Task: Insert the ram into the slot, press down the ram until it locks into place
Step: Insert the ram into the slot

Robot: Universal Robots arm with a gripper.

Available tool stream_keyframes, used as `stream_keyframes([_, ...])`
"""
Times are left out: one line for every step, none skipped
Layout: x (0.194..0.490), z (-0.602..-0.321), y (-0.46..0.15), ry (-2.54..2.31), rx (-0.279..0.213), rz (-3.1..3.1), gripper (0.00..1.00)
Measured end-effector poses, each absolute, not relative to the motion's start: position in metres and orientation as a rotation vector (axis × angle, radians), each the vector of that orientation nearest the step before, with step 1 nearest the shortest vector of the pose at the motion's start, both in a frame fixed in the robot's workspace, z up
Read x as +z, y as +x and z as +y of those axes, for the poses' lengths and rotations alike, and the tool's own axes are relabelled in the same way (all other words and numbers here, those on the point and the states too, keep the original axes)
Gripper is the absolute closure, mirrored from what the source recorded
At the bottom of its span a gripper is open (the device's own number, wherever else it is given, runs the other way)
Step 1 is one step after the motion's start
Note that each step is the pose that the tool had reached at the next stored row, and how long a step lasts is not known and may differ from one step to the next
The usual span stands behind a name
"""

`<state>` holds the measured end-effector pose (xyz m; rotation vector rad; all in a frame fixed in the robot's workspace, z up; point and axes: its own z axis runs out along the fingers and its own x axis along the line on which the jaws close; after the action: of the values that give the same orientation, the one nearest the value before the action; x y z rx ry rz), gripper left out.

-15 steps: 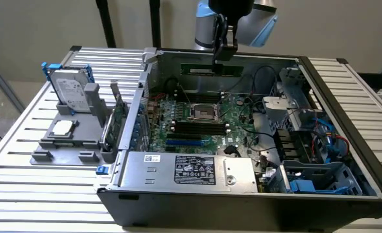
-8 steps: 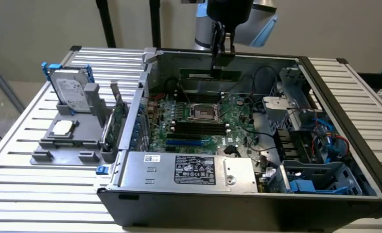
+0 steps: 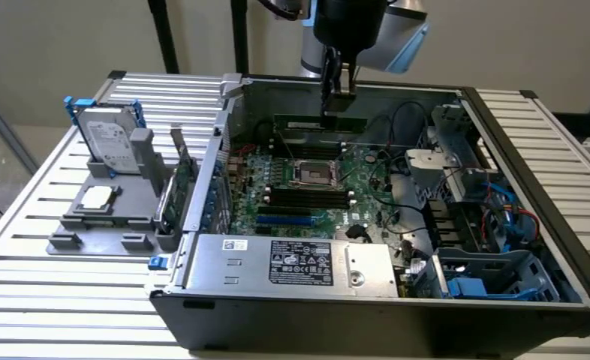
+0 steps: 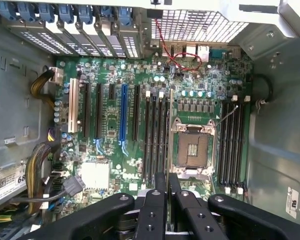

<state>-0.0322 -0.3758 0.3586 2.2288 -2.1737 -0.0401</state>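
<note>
The computer case (image 3: 375,322) stands on the slatted table (image 3: 64,300), a holder (image 3: 94,221) with a hard drive (image 3: 109,142) just beside it on the exterior view's left. Inside, the power supply (image 3: 285,262) lines the case's near wall; the ram (image 3: 310,124), in the gripper (image 3: 337,101), is behind the CPU socket (image 3: 311,174).

I see a case (image 3: 275,97) of matt grey sheet metal, black outside. Motherboard (image 4: 132,165): green circuit board, slight gloss, black and blue plastic slots. Ram (image 3: 315,124): same green board. Gripper (image 4: 167,182): matt black fingers (image 4: 152,210). Table (image 3: 34,247): ribbed bare metal. Hard drive (image 3: 109,142): shiny metal lid. Holder (image 3: 94,217): matt grey plastic.
</note>
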Motion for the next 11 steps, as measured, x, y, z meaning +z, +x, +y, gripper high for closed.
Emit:
stream_keyframes([0.357, -0.376, -0.033, 2.229, -0.040, -2.174, 0.86])
stream_keyframes([0.355, -0.376, -0.033, 2.229, -0.040, -2.174, 0.86])
stream_keyframes([0.353, -0.376, -0.033, 2.229, -0.040, -2.174, 0.86])
stream_keyframes([0.351, -0.376, -0.033, 2.229, -0.040, -2.174, 0.86])
stream_keyframes([0.349, -0.376, -0.033, 2.228, -0.040, -2.174, 0.86])
stream_keyframes([0.348, -0.376, -0.033, 2.228, -0.040, -2.174, 0.86])
stream_keyframes([0.346, -0.377, -0.033, 2.228, -0.040, -2.174, 0.86])
stream_keyframes([0.344, -0.378, -0.033, 2.228, -0.040, -2.174, 0.86])
stream_keyframes([0.342, -0.378, -0.033, 2.228, -0.040, -2.174, 0.86])
stream_keyframes([0.340, -0.379, -0.033, 2.228, -0.041, -2.174, 0.86])
stream_keyframes([0.339, -0.380, -0.033, 2.228, -0.041, -2.174, 0.86])
